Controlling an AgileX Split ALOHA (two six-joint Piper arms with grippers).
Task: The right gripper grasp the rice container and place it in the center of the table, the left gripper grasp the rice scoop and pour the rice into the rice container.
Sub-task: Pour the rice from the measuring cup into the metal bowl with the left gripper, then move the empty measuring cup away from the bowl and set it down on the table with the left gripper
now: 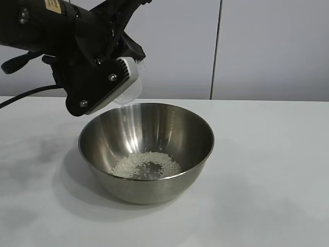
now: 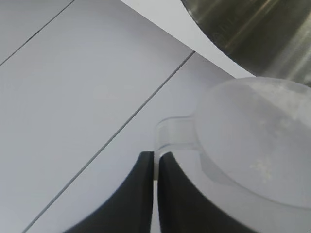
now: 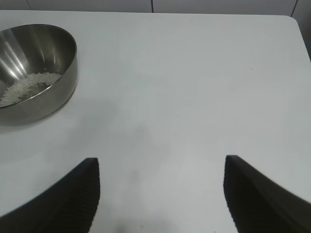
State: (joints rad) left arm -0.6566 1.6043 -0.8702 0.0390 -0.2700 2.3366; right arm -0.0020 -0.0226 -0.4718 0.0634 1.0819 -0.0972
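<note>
What matters to me now is where the scoop's mouth sits against the bowl's rim. In the exterior view my left gripper [image 1: 110, 85] hangs above the bowl's [image 1: 146, 154] far-left rim, and the scoop [image 1: 131, 82] it carries is tipped over, its open end facing down and inward over the steel wall. So whatever drops from it should fall inside, not on the desk [image 1: 267, 170].

The left wrist view shows the hold: the jaws are clenched on the scoop's little handle tab [image 2: 172, 136], pinched almost to nothing, with the cup body [image 2: 252, 141] jutting out past the fingertips toward the bowl [image 2: 257, 29]. The cup's axis runs across the line of the jaws, so rolling the wrist is what tips it. A few grains seem to cling inside the cup wall, though I can't be sure.

The rice [image 1: 146, 164] lies in a loose ring on the bowl's floor, so I judge the pour mostly done; what remains is a last bit of roll, or a shake, kept over the bowl.

The left arm is plainly the one at the work. My right gripper [image 3: 160, 194] is parked well off, jaws released and holding nothing, the bowl [image 3: 34, 73] well apart from it on the desk.
</note>
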